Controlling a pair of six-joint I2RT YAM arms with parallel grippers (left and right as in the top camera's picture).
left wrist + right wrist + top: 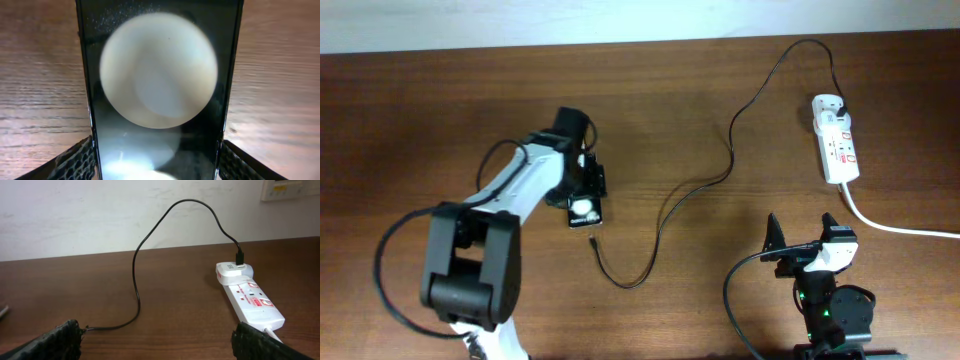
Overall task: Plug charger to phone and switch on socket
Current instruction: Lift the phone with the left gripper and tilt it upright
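The phone [160, 75] is clamped by the left gripper [157, 162]; ahead of the open right gripper [157, 342], socket [252, 300] lettering is unreadable.

The left arm [515, 185] has a smooth white link with rounded black joint housings at both ends, the largest a boxy black block at 7 o'clock in the overhead view. A thin black cable [386, 270] loops out beside that block. The right arm [840, 310], at 5 o'clock, is a squat black body with a small green light [825, 312], a white wrist piece [838, 252] and a second black cable [730, 290]. The fingers [55, 342] on both arms are black with a knobbly, ribbed texture
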